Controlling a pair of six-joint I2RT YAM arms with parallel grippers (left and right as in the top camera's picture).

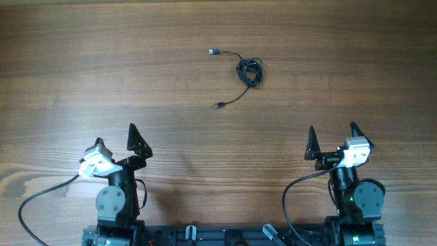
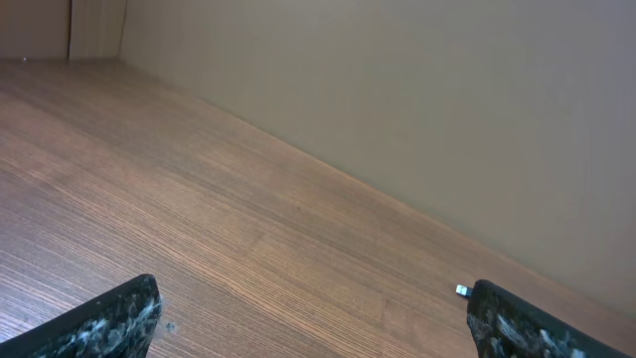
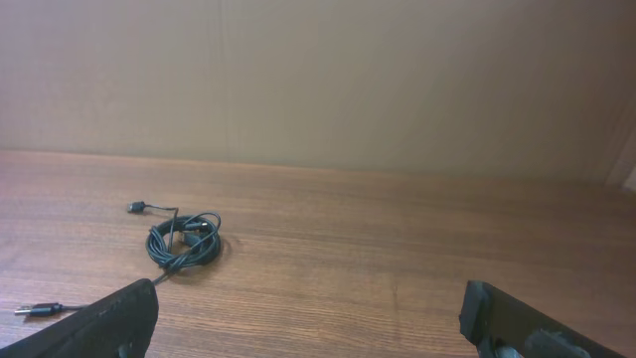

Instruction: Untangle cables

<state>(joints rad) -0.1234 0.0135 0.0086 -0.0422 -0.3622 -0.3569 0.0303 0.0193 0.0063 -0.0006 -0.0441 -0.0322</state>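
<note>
The cables lie as a small knotted bundle of thin black cord on the wooden table, far centre-right, with one plug end trailing up-left and another down-left. The bundle also shows in the right wrist view, left of centre. A single metal plug tip shows in the left wrist view by the right finger. My left gripper is open and empty at the near left. My right gripper is open and empty at the near right. Both are far from the bundle.
The wooden table spans the whole overhead view. A plain beige wall stands behind the table's far edge. Thicker black arm wires loop beside each arm base at the front edge.
</note>
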